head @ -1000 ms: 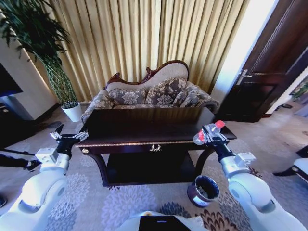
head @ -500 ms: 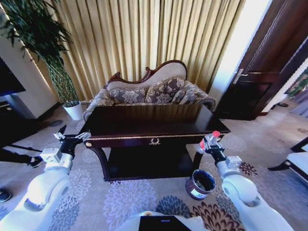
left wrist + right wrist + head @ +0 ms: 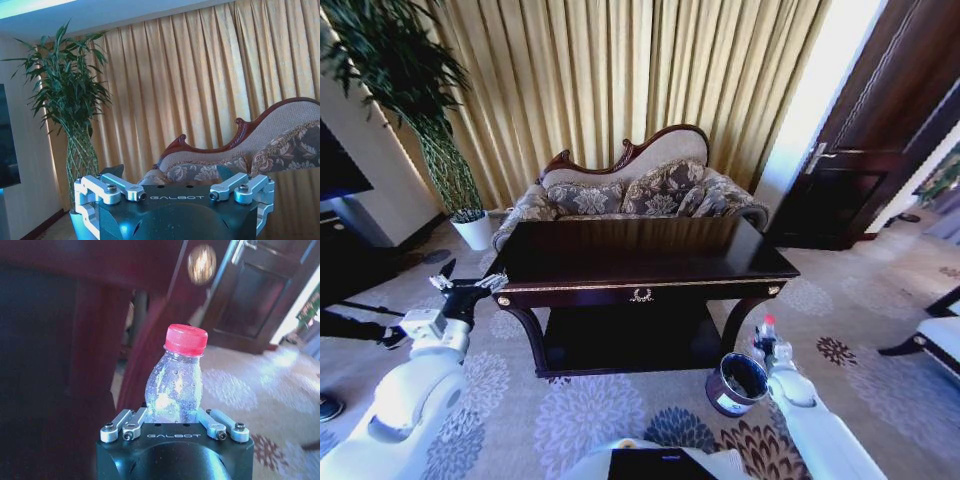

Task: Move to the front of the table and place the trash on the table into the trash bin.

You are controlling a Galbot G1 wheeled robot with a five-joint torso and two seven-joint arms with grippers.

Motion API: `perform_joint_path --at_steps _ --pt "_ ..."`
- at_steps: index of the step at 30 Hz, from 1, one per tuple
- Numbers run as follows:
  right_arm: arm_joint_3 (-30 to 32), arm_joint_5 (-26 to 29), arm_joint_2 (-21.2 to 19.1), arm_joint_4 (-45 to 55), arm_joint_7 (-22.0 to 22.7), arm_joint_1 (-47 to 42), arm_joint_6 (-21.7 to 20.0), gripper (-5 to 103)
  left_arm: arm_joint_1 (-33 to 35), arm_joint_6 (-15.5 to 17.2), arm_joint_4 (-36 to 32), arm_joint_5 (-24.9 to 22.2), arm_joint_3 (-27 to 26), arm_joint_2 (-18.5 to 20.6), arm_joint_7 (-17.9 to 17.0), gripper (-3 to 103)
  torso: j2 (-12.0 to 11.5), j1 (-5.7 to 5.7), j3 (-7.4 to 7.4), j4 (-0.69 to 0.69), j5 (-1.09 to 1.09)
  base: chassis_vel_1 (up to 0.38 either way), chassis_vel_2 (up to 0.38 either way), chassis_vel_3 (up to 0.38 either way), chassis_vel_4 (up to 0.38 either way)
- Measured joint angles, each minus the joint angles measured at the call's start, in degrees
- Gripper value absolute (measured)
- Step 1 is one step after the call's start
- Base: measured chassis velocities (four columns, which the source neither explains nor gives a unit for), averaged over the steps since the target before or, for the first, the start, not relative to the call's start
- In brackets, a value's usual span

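Standing before one dark glossy table (image 3: 640,265), tabletop bare. Hanging low beside the one trash bin (image 3: 737,382), just off the table's right front leg: right gripper (image 3: 766,345), jaws clenching one clear red-capped bottle (image 3: 176,382), droplets inside visible through the right wrist camera. Hovering raised at the table's left corner: left gripper (image 3: 467,286), jaws spread wide.

Floor-length pleated gold curtains (image 3: 620,90) glow with daylight behind a carved-wood sofa in grey floral upholstery (image 3: 635,190). A tall green bamboo plant in a white pot (image 3: 425,120) stands near the cream wall (image 3: 360,190) at left, a dark panelled wooden door (image 3: 880,140) at right. Grey carpet with pale flower medallions (image 3: 580,420) covers the floor.
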Motion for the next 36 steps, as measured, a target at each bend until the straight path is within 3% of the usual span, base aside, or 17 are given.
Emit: perform_joint_path --at_steps 6,9,12,14,18,20,26,36 --pt "-0.3 -1.3 2.2 -8.5 0.1 4.1 2.9 22 0.4 -0.7 0.0 1.5 0.8 0.0 0.0 100 0.0 -0.01 -0.01 0.01 -0.03 0.0 0.0 0.0 0.0" --pt "-0.2 -1.5 2.5 -10.1 0.4 5.3 3.5 31 0.4 -0.9 0.0 1.8 1.1 0.1 0.0 100 0.0 -0.01 0.0 0.01 -0.02 0.0 0.0 0.0 0.0" --pt "-0.3 -1.5 2.5 -10.7 1.2 6.0 3.9 47 0.4 -1.0 -0.1 2.2 1.4 0.2 0.0 100 0.0 -0.01 0.0 0.01 -0.02 0.0 0.0 0.0 0.0" --pt "-0.3 -1.5 2.4 -10.6 1.3 6.0 3.9 47 0.4 -1.0 -0.1 2.2 1.4 0.2 0.0 100 0.0 -0.01 0.0 0.01 -0.02 0.0 0.0 0.0 0.0" --pt "-0.3 -1.4 2.0 -9.6 1.5 5.7 3.9 68 0.4 -1.0 -0.1 2.4 1.6 0.4 0.0 100 0.0 -0.01 -0.01 0.01 -0.03 0.0 0.0 0.0 0.0" --pt "-0.3 -1.4 1.9 -9.4 1.5 5.6 3.9 68 0.3 -1.0 -0.1 2.4 1.6 0.4 0.0 100 0.0 -0.01 -0.01 0.01 -0.02 0.0 0.0 0.0 0.0" --pt "-0.4 -1.1 1.3 -9.5 1.5 5.4 3.9 95 0.2 -1.1 0.0 2.5 2.1 0.6 0.0 100 0.0 -0.01 -0.01 0.01 -0.02 0.0 0.0 0.0 0.0" --pt "0.0 0.3 1.0 -9.6 1.5 4.4 3.8 100 0.2 -1.1 0.2 2.6 2.5 0.8 0.0 100 0.0 -0.01 -0.01 0.0 -0.02 0.0 0.0 0.0 0.0"
